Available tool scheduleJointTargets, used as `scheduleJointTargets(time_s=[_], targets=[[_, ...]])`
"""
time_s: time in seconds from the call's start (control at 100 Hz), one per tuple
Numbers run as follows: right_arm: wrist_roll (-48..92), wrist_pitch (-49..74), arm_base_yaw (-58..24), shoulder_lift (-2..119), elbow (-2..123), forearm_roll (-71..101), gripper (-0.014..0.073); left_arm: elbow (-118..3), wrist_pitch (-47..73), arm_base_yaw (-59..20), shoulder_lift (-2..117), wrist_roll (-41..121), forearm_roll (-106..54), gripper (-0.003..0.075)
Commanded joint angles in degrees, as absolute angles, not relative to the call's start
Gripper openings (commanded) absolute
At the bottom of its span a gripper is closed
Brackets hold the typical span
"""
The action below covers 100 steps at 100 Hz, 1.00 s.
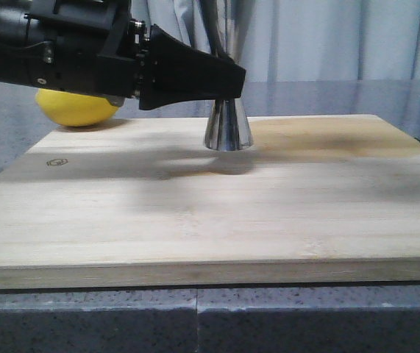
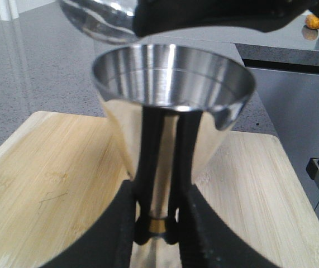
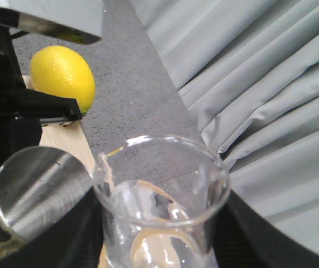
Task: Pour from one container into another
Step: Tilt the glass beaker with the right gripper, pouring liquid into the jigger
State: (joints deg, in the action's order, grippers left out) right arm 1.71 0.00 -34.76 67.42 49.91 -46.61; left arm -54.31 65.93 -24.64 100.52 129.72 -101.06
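The steel jigger (image 1: pixel 228 129) stands upright on the wooden board (image 1: pixel 195 213), its waist hidden behind my left gripper (image 1: pixel 233 81). In the left wrist view that gripper (image 2: pixel 158 226) is shut on the jigger (image 2: pixel 173 84) at the gold-banded waist. My right gripper (image 3: pixel 160 237) is shut on the clear glass beaker (image 3: pixel 162 192), a black finger on each side. The beaker hangs beside and above the jigger's rim (image 3: pixel 36 192), pouring lip toward it. The beaker's edge (image 2: pixel 100 19) shows over the jigger's mouth. I cannot tell whether liquid is in the beaker.
A yellow lemon (image 1: pixel 77 108) lies behind the board's far left corner, also the lemon (image 3: pixel 62 75) in the right wrist view. Grey curtains (image 3: pixel 260 84) hang behind the grey speckled counter (image 1: pixel 195 323).
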Motion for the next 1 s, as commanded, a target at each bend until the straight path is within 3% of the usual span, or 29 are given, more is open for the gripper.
scheduleJointTargets(time_s=[0.0, 0.99], targets=[[1.9, -3.1, -34.8, 65.7, 52.1, -48.2, 0.0196, -56.0, 72.7, -25.3, 98.2, 129.1, -104.5, 0.0008], [1.9, -3.1, -34.8, 65.7, 52.1, -58.5, 0.0196, -56.0, 72.7, -25.3, 98.2, 129.1, -104.5, 0.0008]])
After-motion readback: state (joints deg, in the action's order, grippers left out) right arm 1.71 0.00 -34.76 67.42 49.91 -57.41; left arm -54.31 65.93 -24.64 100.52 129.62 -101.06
